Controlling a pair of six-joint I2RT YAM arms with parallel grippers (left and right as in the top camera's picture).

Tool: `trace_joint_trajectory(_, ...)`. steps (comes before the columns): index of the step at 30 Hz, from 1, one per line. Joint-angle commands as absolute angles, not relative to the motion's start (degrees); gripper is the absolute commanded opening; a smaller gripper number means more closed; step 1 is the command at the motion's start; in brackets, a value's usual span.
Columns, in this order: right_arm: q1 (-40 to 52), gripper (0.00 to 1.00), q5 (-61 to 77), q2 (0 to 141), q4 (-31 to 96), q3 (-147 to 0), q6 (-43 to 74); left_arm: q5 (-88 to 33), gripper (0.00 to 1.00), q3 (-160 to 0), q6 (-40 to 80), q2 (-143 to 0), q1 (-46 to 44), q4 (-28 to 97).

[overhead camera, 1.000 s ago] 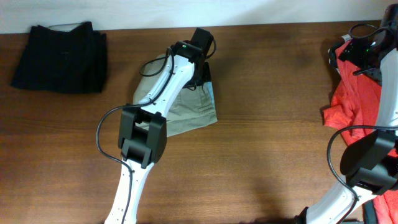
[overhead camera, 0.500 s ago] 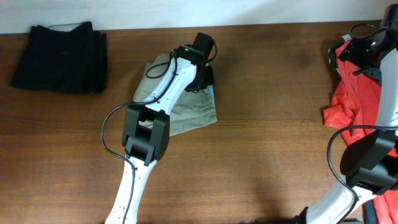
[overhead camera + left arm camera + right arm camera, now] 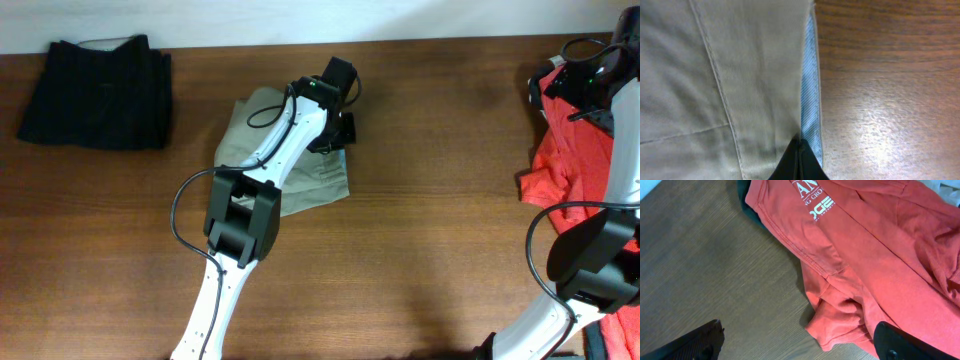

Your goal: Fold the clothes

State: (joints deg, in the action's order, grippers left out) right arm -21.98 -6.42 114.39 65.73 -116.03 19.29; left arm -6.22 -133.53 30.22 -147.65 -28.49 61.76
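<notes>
Khaki shorts (image 3: 310, 180) lie folded on the table's middle back. My left gripper (image 3: 333, 135) is at their right edge. In the left wrist view its black fingertips (image 3: 801, 150) are shut, and the shorts' edge (image 3: 755, 75) with a blue striped lining (image 3: 811, 90) runs straight into them. A red T-shirt (image 3: 575, 150) with white print lies crumpled at the right edge. My right gripper (image 3: 797, 340) hovers open above the shirt's lower fold (image 3: 840, 315), both fingers wide apart and nothing between them. A black garment (image 3: 95, 90) lies folded at the far left back.
Brown wooden table (image 3: 420, 260) with bare wood across the front and between the shorts and the red T-shirt. A pale wall runs along the table's back edge (image 3: 450, 20). The right arm's base (image 3: 590, 260) stands at the front right.
My left arm has swung to the right along the shorts' upper edge, uncovering more khaki fabric at the upper left. The right arm has stayed still.
</notes>
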Motion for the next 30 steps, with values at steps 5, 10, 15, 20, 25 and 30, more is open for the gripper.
trace_joint_trajectory(5, -21.8, 0.99, -6.9, 114.0, 65.8, -116.3, 19.6, -4.5, 0.01, -140.5, 26.0, -136.7, -28.4, 74.3)
trace_joint_trajectory(10, -21.8, 0.99, -6.9, 114.0, 65.8, -116.3, 19.6, -5.0, 0.01, -138.1, 26.3, -138.2, -29.1, 81.3)
trace_joint_trajectory(15, -21.8, 0.99, -6.9, 114.0, 65.8, -116.3, 19.6, -9.4, 0.01, -135.9, 28.0, -143.7, -31.0, 80.6)
trace_joint_trajectory(20, -21.8, 0.99, -6.9, 114.0, 65.8, -116.3, 19.6, -11.0, 0.01, -135.9, 28.0, -146.7, -33.9, 80.5)
trace_joint_trajectory(25, -21.8, 0.99, -6.9, 114.0, 65.8, -116.3, 19.6, -11.2, 0.01, -135.9, 28.0, -149.1, -36.0, 81.9)
trace_joint_trajectory(30, -21.8, 0.99, -6.9, 114.0, 65.8, -116.3, 19.6, -9.5, 0.01, -139.7, 25.1, -146.2, -36.2, 82.6)
